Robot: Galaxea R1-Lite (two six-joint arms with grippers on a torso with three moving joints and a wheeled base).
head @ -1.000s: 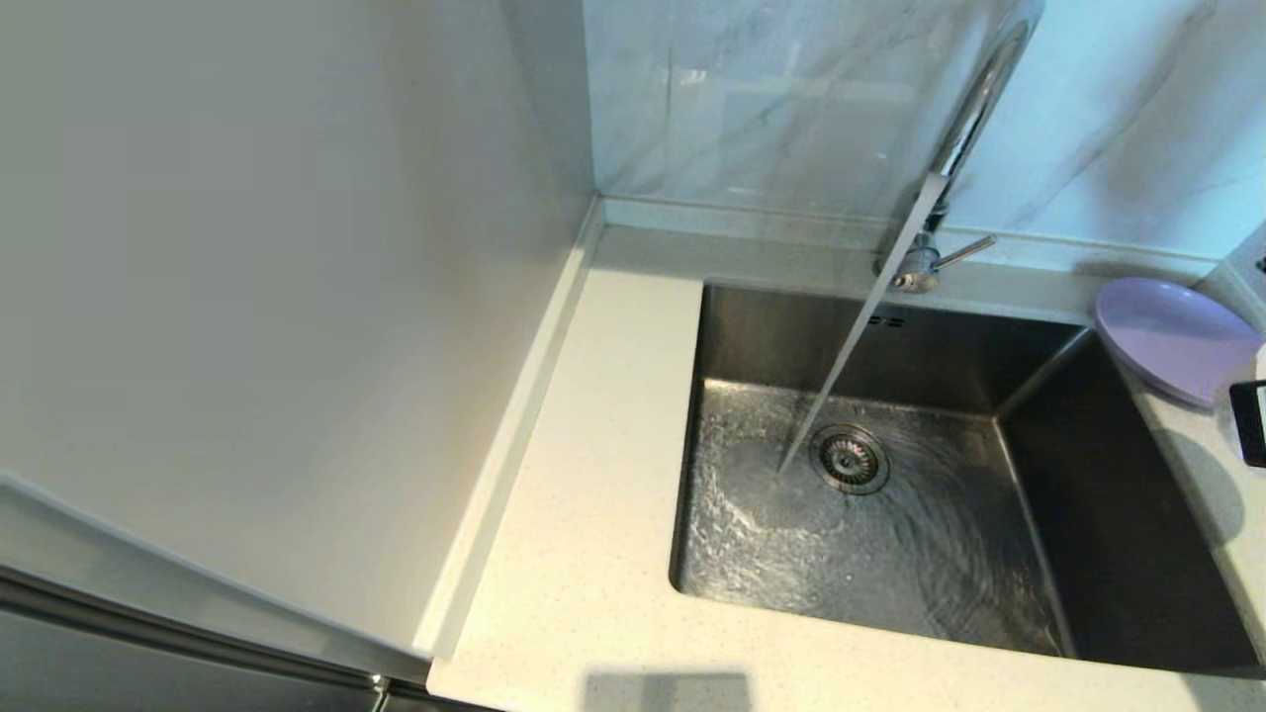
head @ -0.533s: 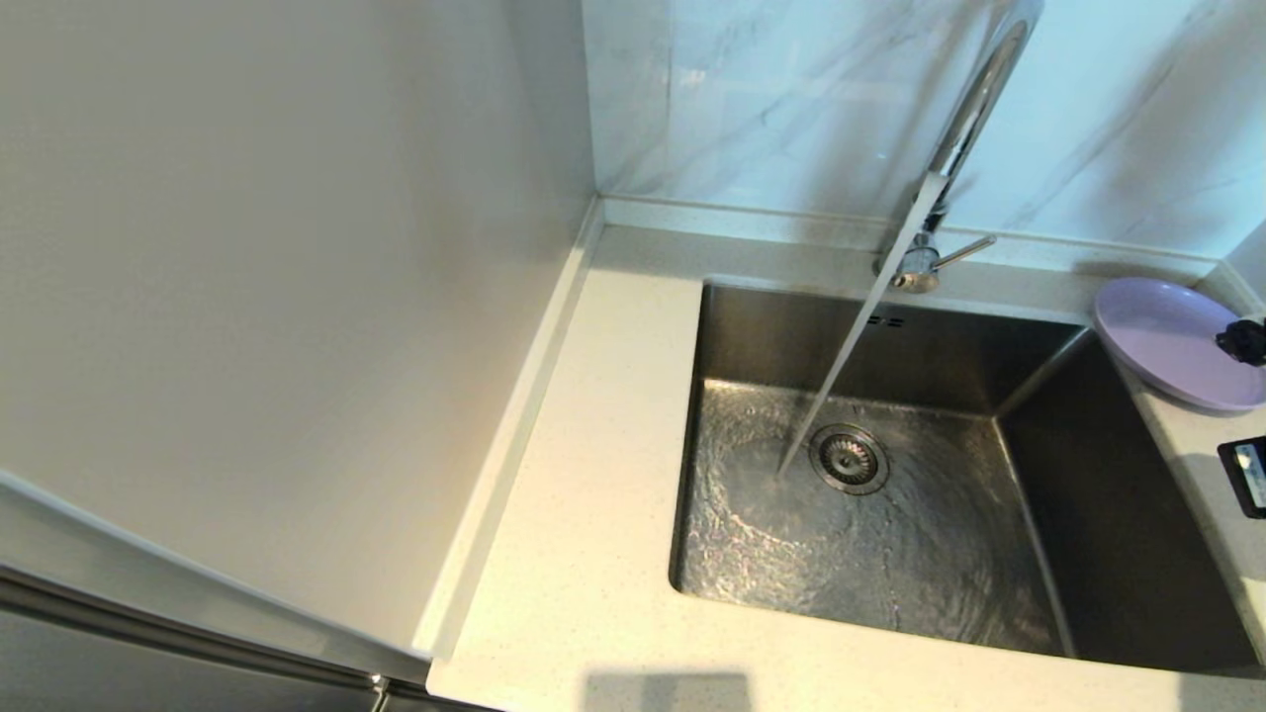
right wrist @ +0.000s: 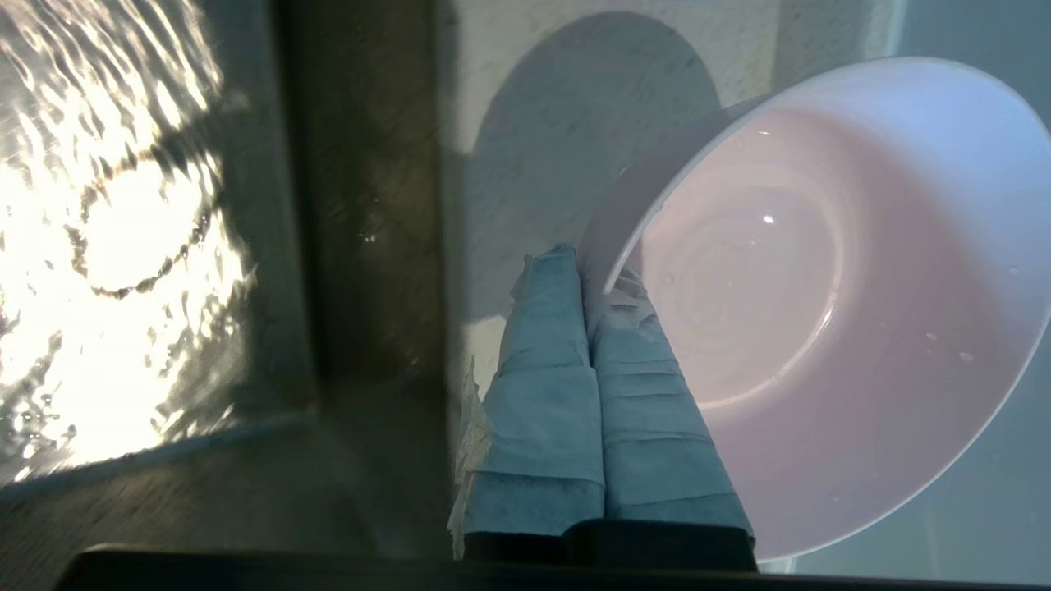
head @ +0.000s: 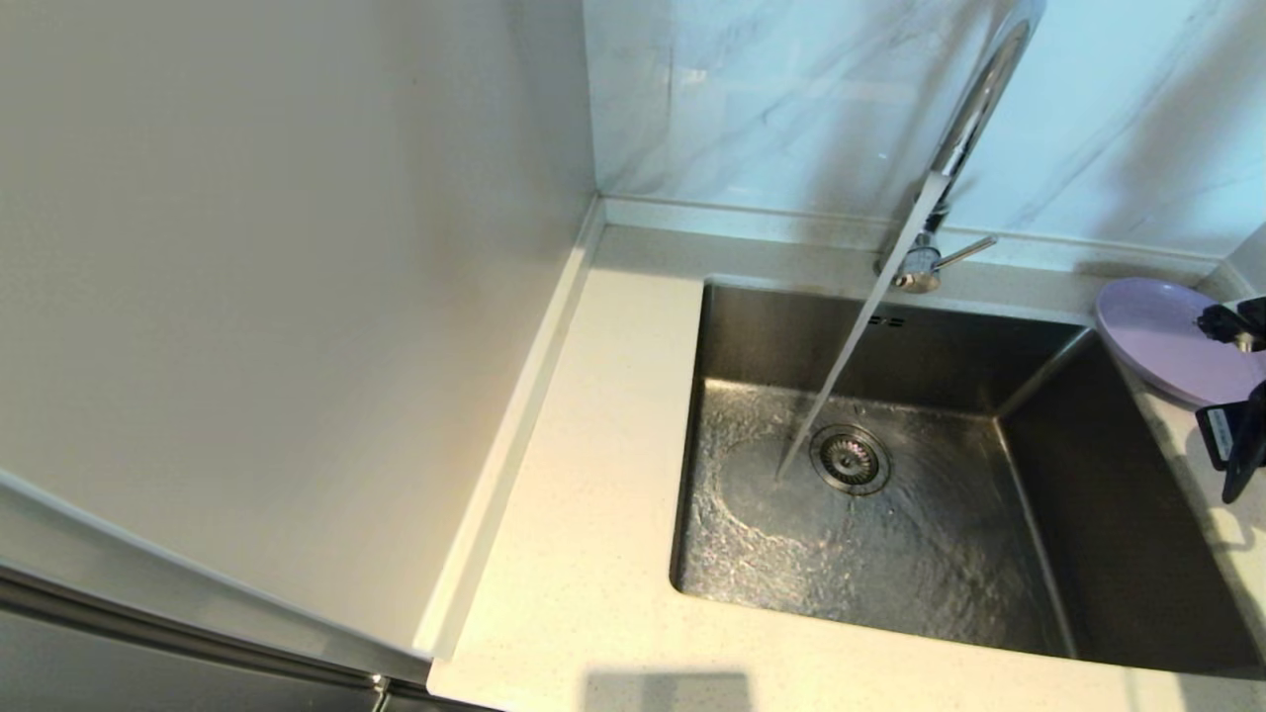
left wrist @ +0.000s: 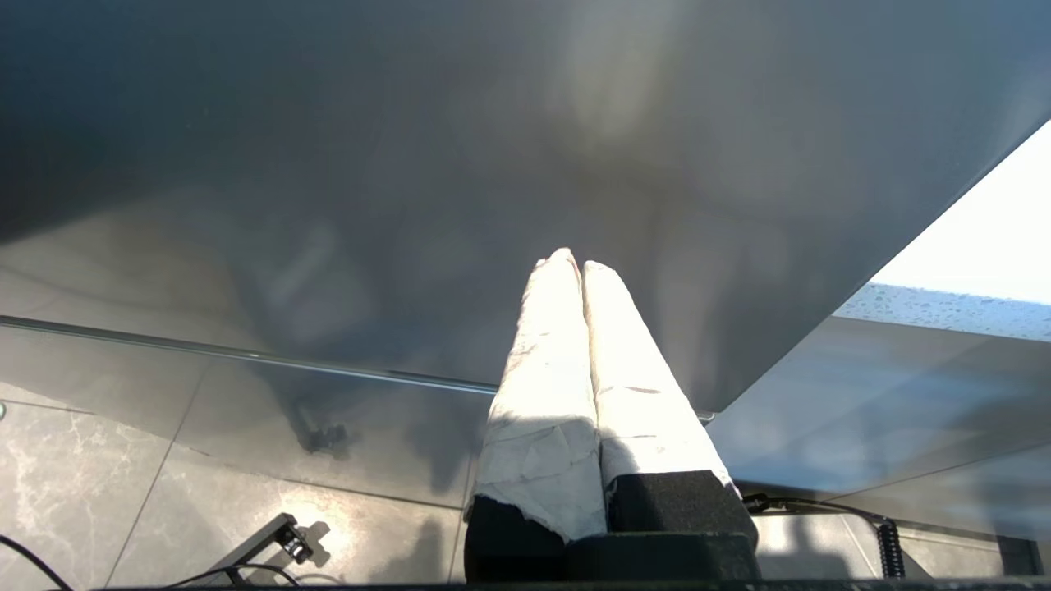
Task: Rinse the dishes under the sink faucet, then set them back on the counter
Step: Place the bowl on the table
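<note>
Right gripper (right wrist: 585, 261) jaws pinched on the rim of the pinkish cup (right wrist: 821, 287), held tilted above the surface (head: 593, 554) beside the sink (head: 890, 494), prob. being set down after rinsing. Lavender plate (head: 1157, 336) waits on surface; faucet (head: 949, 178) running. Left gripper (left wrist: 572, 264) parked, jaws together.

We saw marbled blue-white wall tiles (head: 791, 99) rising at the back, with faint grey veins running across them. To the left stood a plain pale wall panel (head: 247, 297), meeting the tiles in a corner. Below it ran a brushed metal strip (head: 148, 613), slanting down to a small shiny fitting (head: 376, 682). From the left wrist view we saw a dark glossy cabinet front (left wrist: 410, 123) above a grey marbled floor (left wrist: 82, 476). A thin black cable (left wrist: 246, 570) lay on that floor, and a coiled cord (left wrist: 887, 550) hung well apart from it.
</note>
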